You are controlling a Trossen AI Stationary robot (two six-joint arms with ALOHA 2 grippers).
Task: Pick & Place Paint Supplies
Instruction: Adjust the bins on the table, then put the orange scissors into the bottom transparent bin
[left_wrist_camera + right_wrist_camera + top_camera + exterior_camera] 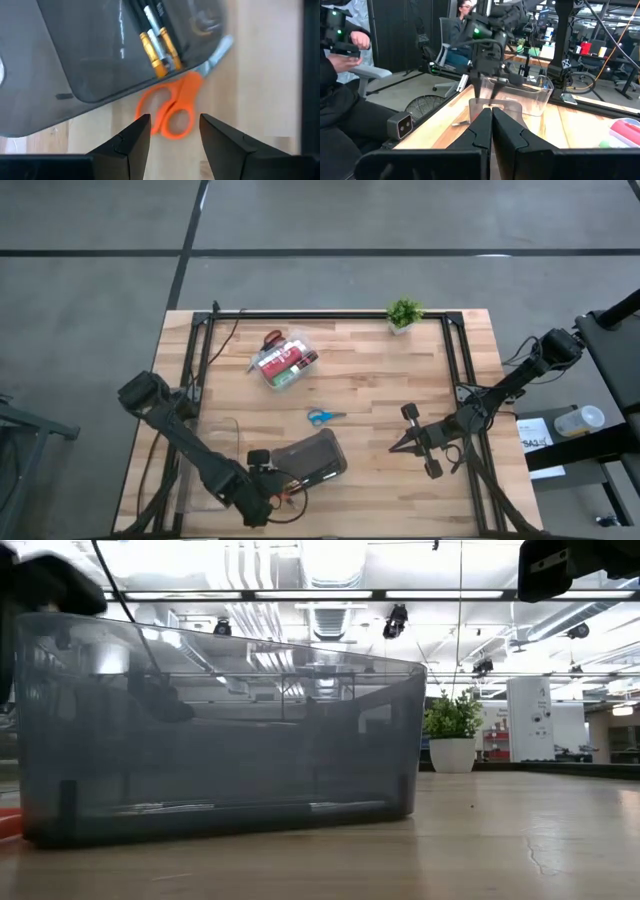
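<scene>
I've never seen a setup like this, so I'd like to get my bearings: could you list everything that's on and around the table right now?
Dark grey case: one, near the table's front edge; brushes inside.
Orange scissors: one pair, on the wood beside the case, partly under it.
Blue scissors: one pair, mid-table.
Clear boxes: two, a large one at the table's left and one towards the back, holding red, white and green items.
Red scissors: one pair, at that box's edge.
Potted plant: one, green, back edge.
Table: one, light wood.
People: two seated beyond the table.
Left gripper: fingers open above the orange scissors.
Right gripper: fingers shut, over the table's right part.
</scene>
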